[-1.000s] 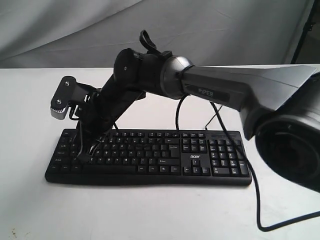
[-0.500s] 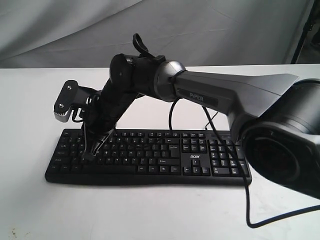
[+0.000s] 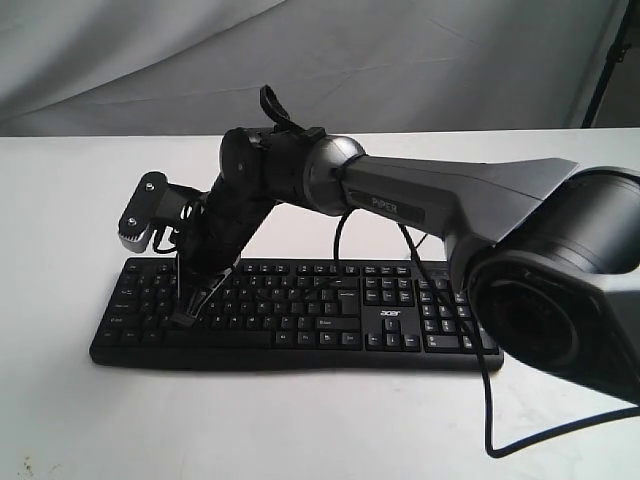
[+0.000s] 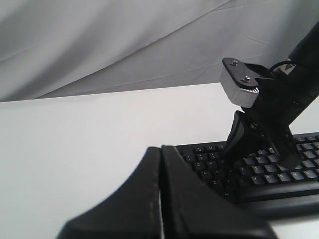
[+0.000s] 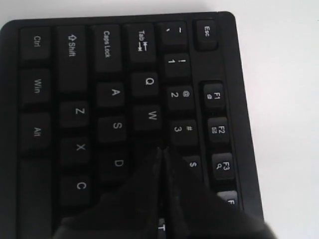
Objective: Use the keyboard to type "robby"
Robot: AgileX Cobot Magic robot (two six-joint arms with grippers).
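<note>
The black keyboard (image 3: pixel 300 310) lies across the white table, its "acer" logo near the number pad. My right gripper (image 3: pixel 186 319) reaches across to the keyboard's left end, shut, tips down on the letter keys. In the right wrist view the shut right gripper (image 5: pixel 163 149) points at the key between W, D and 3, and its fingers hide the keys from there to T. In the left wrist view the left gripper (image 4: pixel 160 148) is shut and empty, held off the keyboard's (image 4: pixel 209 162) left end, facing the right gripper's fingers (image 4: pixel 243 142). The exterior view does not show the left gripper.
The right arm (image 3: pixel 430 205) spans over the keyboard's middle and right half. A thin black cable (image 3: pixel 489 400) hangs from the arm and loops on the table at the front right. A grey cloth backdrop (image 3: pixel 150 60) stands behind the white table (image 3: pixel 300 420).
The right arm has dropped lower and its gripper tip has slid a little to the right along the keyboard's left keys.
</note>
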